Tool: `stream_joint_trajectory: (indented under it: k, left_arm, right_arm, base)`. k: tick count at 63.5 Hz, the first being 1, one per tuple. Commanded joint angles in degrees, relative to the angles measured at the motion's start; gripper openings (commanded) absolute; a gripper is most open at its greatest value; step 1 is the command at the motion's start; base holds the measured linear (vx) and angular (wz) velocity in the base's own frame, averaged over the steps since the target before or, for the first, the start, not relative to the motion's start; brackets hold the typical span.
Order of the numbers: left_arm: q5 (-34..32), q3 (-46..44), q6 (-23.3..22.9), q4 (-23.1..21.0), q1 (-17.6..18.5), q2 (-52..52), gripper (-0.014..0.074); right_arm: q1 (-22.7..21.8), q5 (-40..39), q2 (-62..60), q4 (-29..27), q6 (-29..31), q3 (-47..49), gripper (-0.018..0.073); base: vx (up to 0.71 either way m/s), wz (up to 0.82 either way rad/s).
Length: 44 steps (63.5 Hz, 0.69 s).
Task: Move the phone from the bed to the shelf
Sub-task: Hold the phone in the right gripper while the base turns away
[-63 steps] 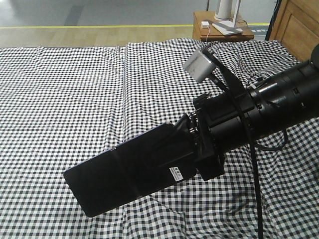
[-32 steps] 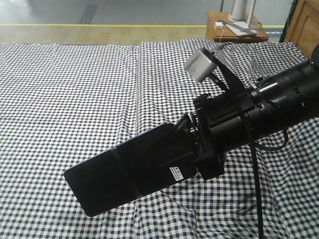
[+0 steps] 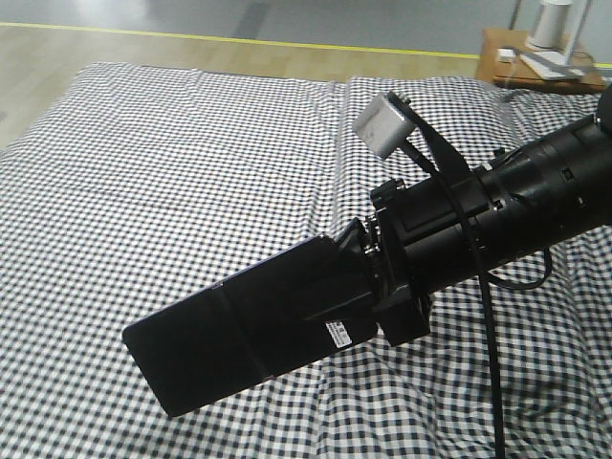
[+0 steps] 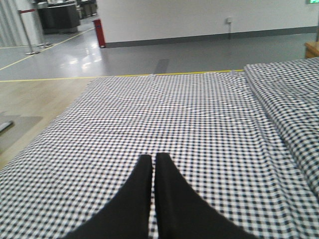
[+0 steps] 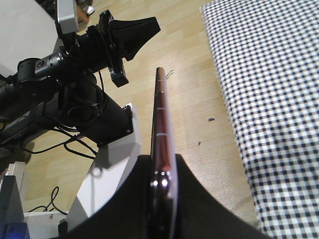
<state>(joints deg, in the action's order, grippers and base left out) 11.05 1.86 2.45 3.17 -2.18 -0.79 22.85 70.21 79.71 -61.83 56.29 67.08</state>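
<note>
Right pincer (image 3: 330, 287) gripping phone (image 3: 220, 335) by one end, above bed (image 3: 172, 172). Long unsupported overhang probably risking slipping or pivoting loose while travelling toward unseen shelf. Left pincer (image 4: 153, 167) resting closed, empty.

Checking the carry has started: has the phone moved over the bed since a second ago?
Yes. The phone, held in the right gripper, has shifted left over the bed: the sheet's long crease and the side table now lie further right of it.
</note>
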Motion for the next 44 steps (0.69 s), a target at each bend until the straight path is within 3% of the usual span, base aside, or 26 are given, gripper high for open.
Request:
stream_joint_trajectory:
  k: [1, 44]
  left_arm:
    - [-4.05, -1.46, -0.22, -0.26, 0.02, -0.66, 0.0001]
    - [-4.05, -1.46, -0.22, -0.26, 0.02, -0.66, 0.0001]
  right_arm:
    - [0.02, 3.66, -2.1, -5.05, 0.43, 1.46, -0.0001]
    - [0.02, 3.66, -2.1, -5.05, 0.43, 1.46, -0.0001]
  base:
    - [-0.09, 0.37]
    - [-0.11, 0.43]
